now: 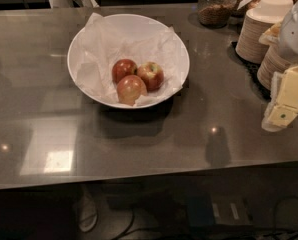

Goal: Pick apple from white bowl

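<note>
The bowl [73,59] sits toward the back of the tabletop [164,144], lined with crumpled paper [99,49] that cushions the fruit and bunches it in the near part of the dish. Three fruits huddle there. The apple [151,75], with a yellow-green patch at its stem, lies on the right of the cluster. It touches or nearly touches the dark apple [124,69] to its left and the pale apple [130,89] in front of it.

The tool [284,104] hangs at the right edge of the view, above the tabletop and well apart from the bowl, just in front of the stacked paper bowls [254,34]. It carries nothing, and its fingers are wide apart. Being out at the side, it leaves the bowl in plain sight.

The pick has not begun. A descent from above onto the apple's free right side looks safest, since its neighbours crowd the other flanks. A jar [216,6] stands behind.
</note>
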You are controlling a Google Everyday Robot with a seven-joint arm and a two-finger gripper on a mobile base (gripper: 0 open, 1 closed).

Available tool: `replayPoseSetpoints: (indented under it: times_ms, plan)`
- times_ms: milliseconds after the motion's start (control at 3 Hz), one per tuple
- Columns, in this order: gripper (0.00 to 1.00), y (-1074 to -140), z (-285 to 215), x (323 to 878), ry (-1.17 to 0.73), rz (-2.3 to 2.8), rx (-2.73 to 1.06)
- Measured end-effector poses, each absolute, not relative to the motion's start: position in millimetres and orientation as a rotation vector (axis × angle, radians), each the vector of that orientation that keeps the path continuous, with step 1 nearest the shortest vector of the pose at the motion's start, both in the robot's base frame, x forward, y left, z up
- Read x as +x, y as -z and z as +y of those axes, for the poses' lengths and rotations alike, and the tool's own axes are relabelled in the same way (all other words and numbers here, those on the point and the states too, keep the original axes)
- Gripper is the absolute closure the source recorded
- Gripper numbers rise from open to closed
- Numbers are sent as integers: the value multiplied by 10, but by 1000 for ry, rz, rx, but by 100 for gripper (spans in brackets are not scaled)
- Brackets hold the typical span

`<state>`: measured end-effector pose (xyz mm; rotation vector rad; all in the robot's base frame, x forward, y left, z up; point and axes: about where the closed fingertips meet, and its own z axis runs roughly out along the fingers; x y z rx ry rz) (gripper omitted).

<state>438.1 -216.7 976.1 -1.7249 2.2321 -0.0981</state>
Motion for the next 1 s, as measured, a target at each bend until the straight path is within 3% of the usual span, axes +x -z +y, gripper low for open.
replayPoseSetpoints:
  times_ms: [1000]
  plan:
    - [0, -9747, -1885, 4724, 65, 2130, -1770]
